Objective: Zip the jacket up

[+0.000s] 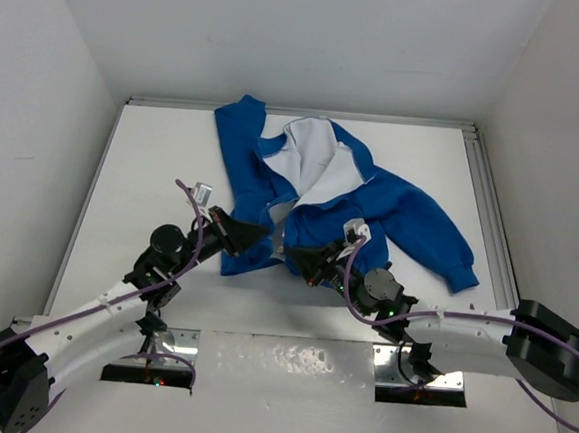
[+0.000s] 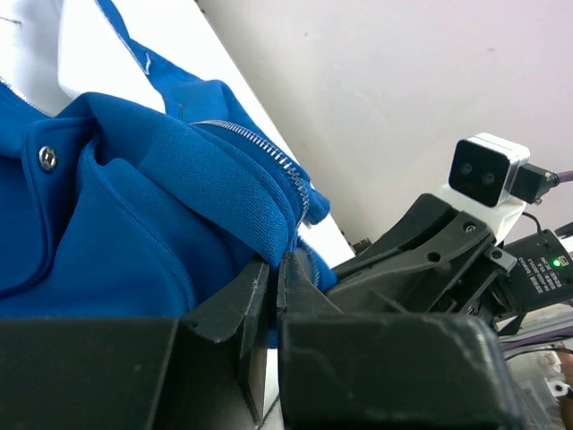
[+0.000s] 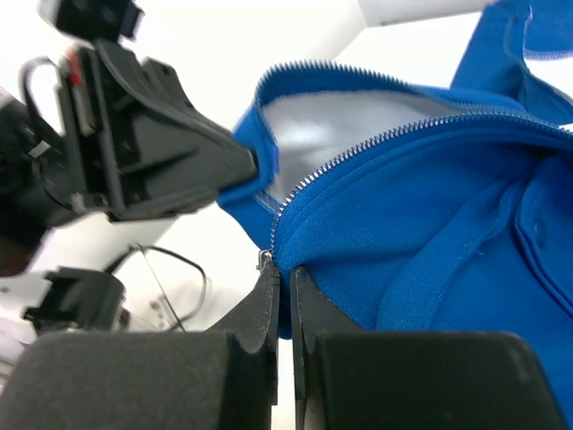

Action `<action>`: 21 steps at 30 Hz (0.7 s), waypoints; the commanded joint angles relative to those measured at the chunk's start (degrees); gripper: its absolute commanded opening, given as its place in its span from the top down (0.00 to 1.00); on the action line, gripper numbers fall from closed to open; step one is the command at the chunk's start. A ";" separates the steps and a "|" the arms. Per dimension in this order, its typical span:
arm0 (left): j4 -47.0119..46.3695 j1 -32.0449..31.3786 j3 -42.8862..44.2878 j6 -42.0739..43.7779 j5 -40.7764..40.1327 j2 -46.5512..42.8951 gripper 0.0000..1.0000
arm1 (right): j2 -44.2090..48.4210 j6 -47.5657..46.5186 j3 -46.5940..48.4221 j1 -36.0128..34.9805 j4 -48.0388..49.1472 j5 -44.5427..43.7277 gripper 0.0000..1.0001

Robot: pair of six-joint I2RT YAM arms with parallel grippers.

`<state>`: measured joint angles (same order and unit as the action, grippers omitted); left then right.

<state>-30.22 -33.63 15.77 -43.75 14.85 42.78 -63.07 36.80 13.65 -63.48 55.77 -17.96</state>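
Jacket (image 1: 317, 184) hem edges sit clamped in left gripper (image 1: 261, 235) and right gripper (image 1: 298, 258).

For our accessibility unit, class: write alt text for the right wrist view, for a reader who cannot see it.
The right gripper pinches the blue jacket at the bottom end of its open zipper. Opposite, the left gripper grips the other front edge; white lining shows between.

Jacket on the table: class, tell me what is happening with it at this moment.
Two robot arms are working at the blue jacket, which lies spread on the white table. The left gripper and the right gripper are each shut on one front panel's bottom edge. The zipper is unzipped, white lining showing.
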 commanded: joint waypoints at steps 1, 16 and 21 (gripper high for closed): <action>-2.83 0.84 0.23 -1.25 2.10 -0.60 1.00 | 0.40 0.92 -0.12 -0.15 11.03 -0.06 1.00; -2.65 0.84 1.28 -3.89 8.61 -0.07 1.00 | -1.01 -3.48 1.29 -0.15 12.00 -0.24 1.00; -3.00 0.84 0.93 -4.24 10.11 0.10 1.00 | 0.05 -3.75 0.94 -0.15 11.73 0.03 1.00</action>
<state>-30.02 -33.56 15.75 -47.05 21.82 43.51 -64.42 33.98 13.23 -63.48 62.83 -18.90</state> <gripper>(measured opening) 0.028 0.011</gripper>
